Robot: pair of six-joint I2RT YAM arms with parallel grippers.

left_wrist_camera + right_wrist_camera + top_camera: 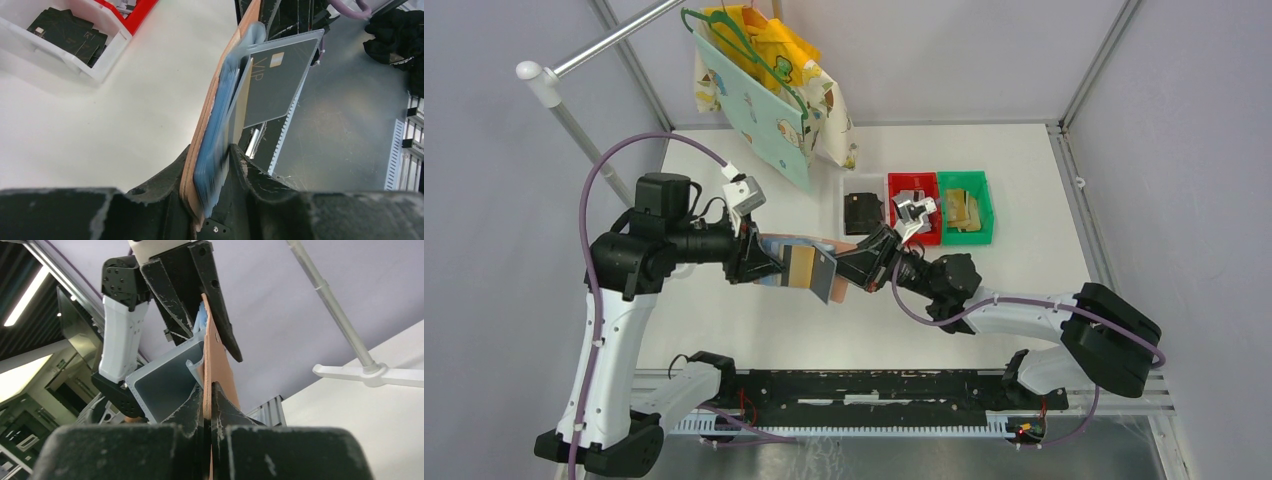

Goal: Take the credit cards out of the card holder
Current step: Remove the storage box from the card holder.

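Card holder (804,243) above the counter (724,330), between the hands: right hand (846,270), at its 3 o'clock, clamped on one flap; left hand (777,265), at 9 o'clock, straddles it, grip indeterminate.

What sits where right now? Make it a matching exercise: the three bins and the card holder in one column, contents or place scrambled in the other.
Things:
1. clear bin
2. red bin
3. green bin
4. card holder

Contents or place:
A. holds gold cards
B. up in the air, between the left hand and the right hand
C. holds black cards
D. holds grey cards

Pairs: 1-C, 2-D, 3-A, 4-B.
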